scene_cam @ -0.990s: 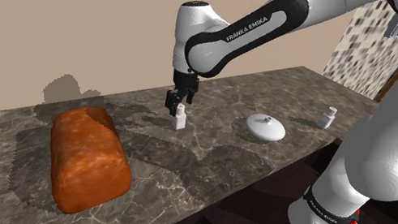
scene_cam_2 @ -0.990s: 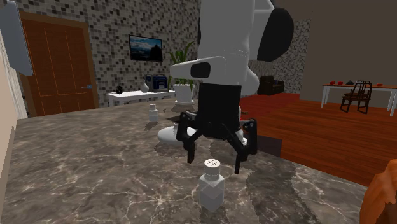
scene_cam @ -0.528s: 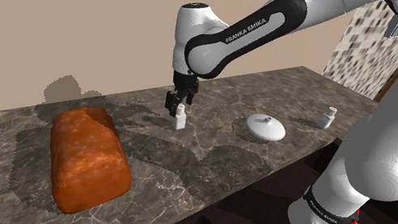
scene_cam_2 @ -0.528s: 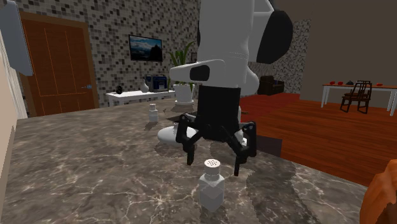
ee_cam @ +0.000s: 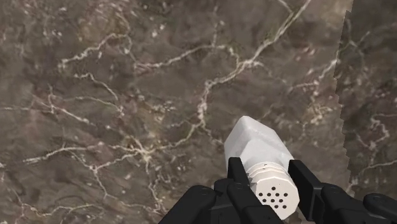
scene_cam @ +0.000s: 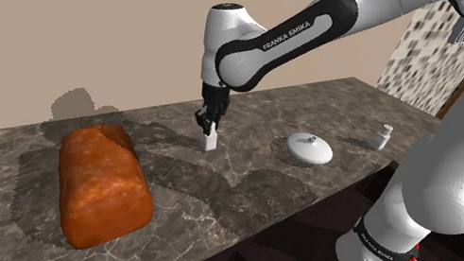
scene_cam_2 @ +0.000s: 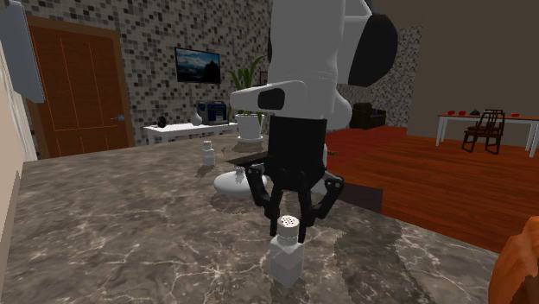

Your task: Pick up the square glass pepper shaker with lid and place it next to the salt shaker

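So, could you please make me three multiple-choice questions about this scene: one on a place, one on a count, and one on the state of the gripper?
1. In the shoulder view, what lies on the counter between the pepper shaker and the salt shaker?
A. a cup
B. a round white lid
C. a knife

2. How many shakers stand on the counter?
A. one
B. two
C. four

3. How is the gripper?
A. open, high above the pepper shaker
B. shut on nothing
C. shut on the pepper shaker's cap

Answers:
1 B, the round white lid with its knob sits between the two.
2 B, one is under the gripper and one is near the counter's far end.
3 C, the wrist view shows both fingers clasping the perforated cap.
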`<state>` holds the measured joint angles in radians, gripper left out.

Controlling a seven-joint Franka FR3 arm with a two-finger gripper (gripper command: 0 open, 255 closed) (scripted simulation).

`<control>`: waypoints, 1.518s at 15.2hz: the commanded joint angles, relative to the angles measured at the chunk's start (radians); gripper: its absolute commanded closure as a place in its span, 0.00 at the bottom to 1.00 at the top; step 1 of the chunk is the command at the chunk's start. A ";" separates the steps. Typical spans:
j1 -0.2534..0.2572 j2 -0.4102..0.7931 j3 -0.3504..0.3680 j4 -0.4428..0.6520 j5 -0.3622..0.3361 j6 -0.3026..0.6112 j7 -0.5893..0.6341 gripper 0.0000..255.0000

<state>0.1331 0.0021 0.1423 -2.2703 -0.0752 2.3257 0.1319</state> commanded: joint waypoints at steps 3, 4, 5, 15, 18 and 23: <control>0.000 0.000 0.000 0.000 0.000 0.000 0.000 1.00; 0.000 -0.008 0.000 0.005 0.002 -0.013 -0.002 1.00; 0.000 -0.015 0.000 0.011 0.005 -0.026 -0.004 1.00; 0.001 -0.079 -0.001 0.081 0.023 -0.160 -0.022 1.00; 0.001 -0.094 -0.001 0.107 0.026 -0.199 -0.026 1.00; 0.001 -0.115 -0.002 0.153 0.031 -0.266 -0.032 1.00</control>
<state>0.1350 -0.1095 0.1412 -2.1267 -0.0447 2.0727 0.1027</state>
